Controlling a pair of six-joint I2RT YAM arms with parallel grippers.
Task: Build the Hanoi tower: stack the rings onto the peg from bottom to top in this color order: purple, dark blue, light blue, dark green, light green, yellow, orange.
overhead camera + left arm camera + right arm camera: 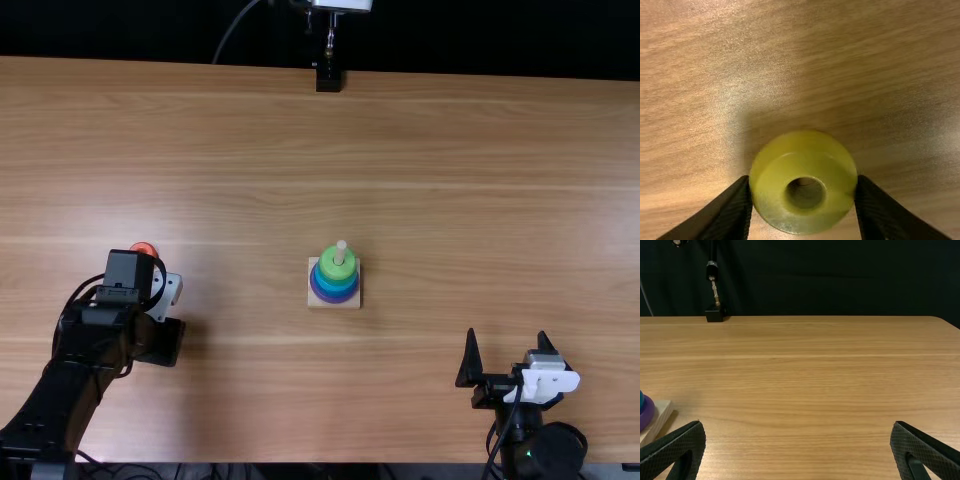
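Counter [450, 200] of light brown wood spread across most of the top view, its grain running from side to side, with a pale sheen at the left of the frame. Beyond its far edge hung black cloth [130, 30], which the right wrist view showed as a dark backdrop with faint folds. At upper middle a black mount [329, 78] sat on that edge under a metal rod, and a thin grey cable [232, 30] curved beside it.

Near the middle of the frame a square pale wooden base [352, 303] carried the peg [341, 246], with a light green ring [335, 267] uppermost, blue below it and a purple ring [334, 299] at the bottom.

At the left was the left gripper [168, 295], its jaws clamped on opposite sides of the yellow ring [805, 217]. The orange ring [144, 248] showed just past it, partly covered by the arm. At lower right, the right gripper [507, 334] had its jaws wide apart over the wood.
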